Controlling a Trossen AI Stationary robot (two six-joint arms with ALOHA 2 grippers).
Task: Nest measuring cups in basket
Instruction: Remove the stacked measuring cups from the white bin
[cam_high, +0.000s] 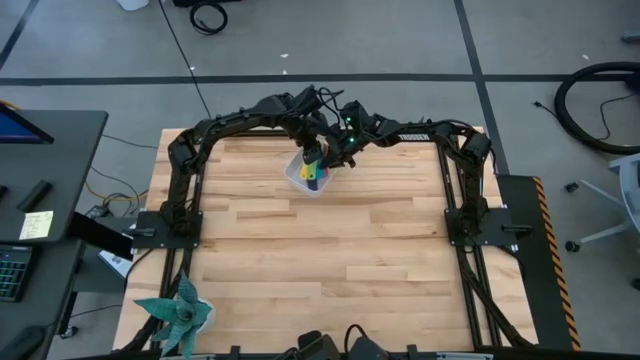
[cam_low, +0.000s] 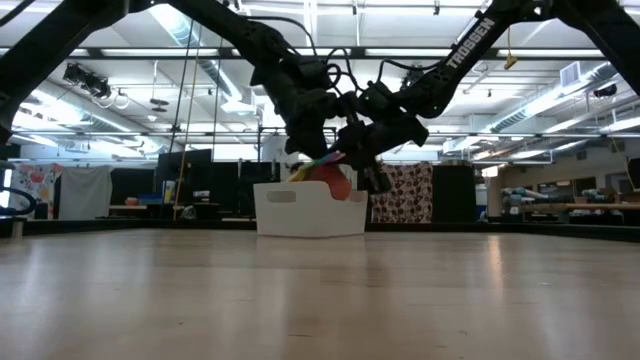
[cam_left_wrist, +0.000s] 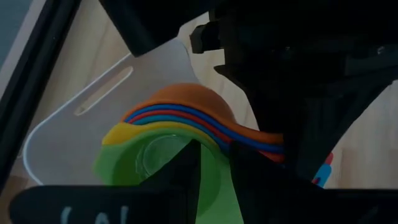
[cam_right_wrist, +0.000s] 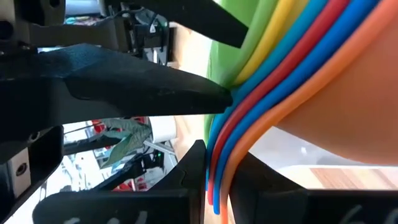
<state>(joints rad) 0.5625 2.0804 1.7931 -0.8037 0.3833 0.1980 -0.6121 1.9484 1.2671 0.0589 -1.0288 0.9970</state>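
The measuring cups are nested in one stack: green innermost, then yellow, light blue, red, dark blue, and orange outermost. The stack sits tilted in the white basket at the table's far middle. In the low view the cups show above the basket's rim. Whether the stack rests on the basket's floor is hidden. My left gripper comes down on the stack from above. My right gripper is shut on the stacked handles, just over the basket. My left gripper has one finger on either side of the green handle, coming from above. My right gripper pinches the stacked handles between its two fingers, which lie across them near their free ends. The green handle lies apart from the others. The cups tilt up from the hold, over the basket.
The two arms cross closely above the basket, whose slot handle shows in the left wrist view. A plant-shaped toy lies at the table's near left corner. Bare wood spreads over the near half of the table.
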